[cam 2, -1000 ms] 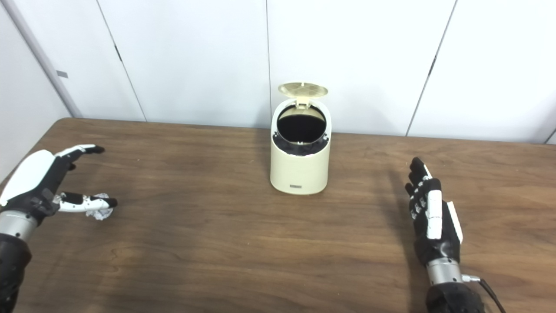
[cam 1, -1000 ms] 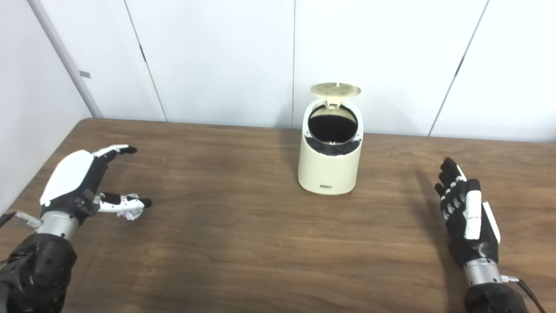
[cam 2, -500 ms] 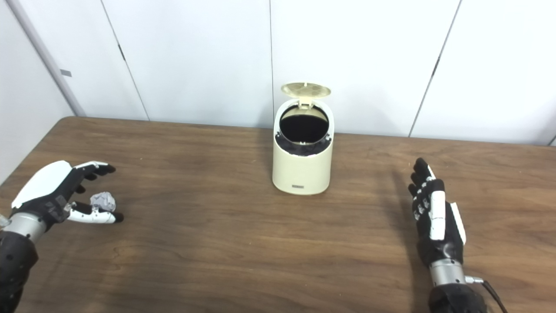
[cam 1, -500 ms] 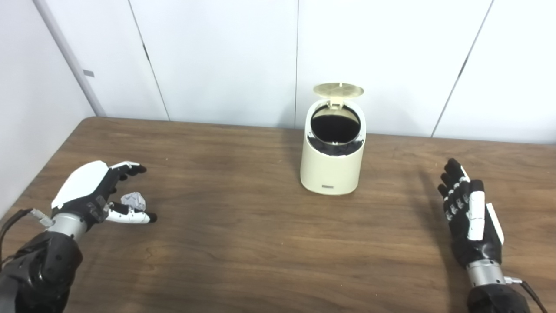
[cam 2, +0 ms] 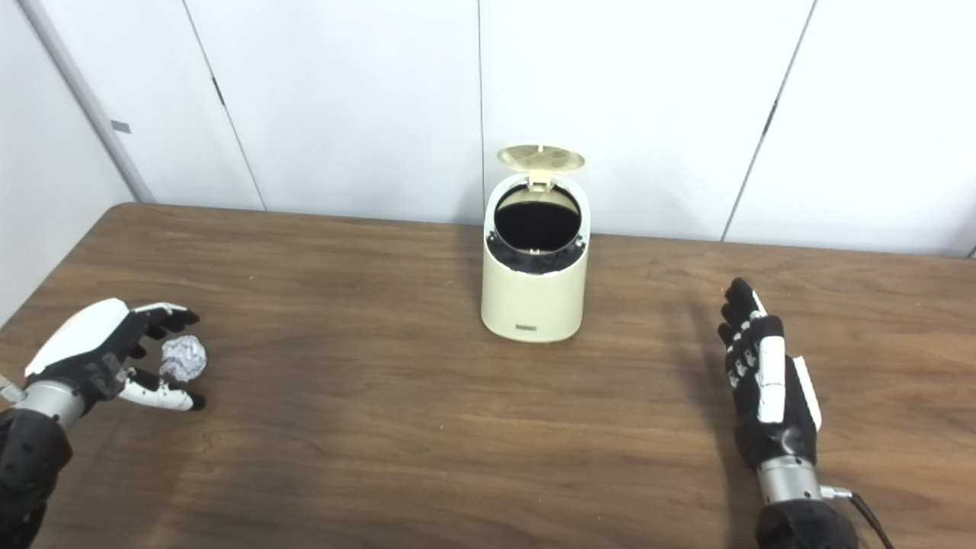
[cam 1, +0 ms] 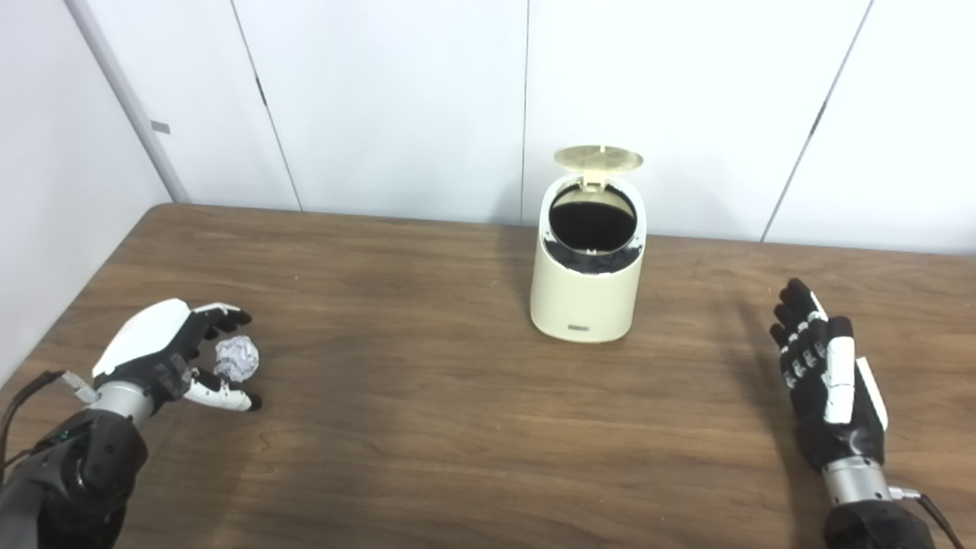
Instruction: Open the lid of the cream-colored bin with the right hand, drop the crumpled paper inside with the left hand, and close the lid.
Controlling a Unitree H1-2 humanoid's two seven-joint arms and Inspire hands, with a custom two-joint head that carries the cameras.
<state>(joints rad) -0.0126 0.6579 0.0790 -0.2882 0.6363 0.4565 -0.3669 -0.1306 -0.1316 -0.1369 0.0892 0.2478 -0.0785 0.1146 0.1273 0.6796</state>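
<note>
The cream-colored bin point(cam 1: 585, 293) stands at the back middle of the wooden table point(cam 1: 427, 427). Its round lid point(cam 1: 598, 158) is tipped up and open, and the inside is dark. The crumpled paper point(cam 1: 235, 357) is a small white ball at the left, lying between the thumb and the curled fingers of my left hand point(cam 1: 164, 351). The hand cups around it with fingers apart; I cannot tell if they touch it. My right hand point(cam 1: 827, 377) is open and flat, well above the table at the right, well apart from the bin.
White wall panels point(cam 1: 381, 107) stand right behind the table's far edge, just behind the bin. The table's left edge point(cam 1: 46, 335) runs close beside my left hand.
My left hand has moved down and curled its fingers, so the paper now sits between thumb and fingers instead of under the thumb. The right hand and bin are still; the camera shifted a little.
</note>
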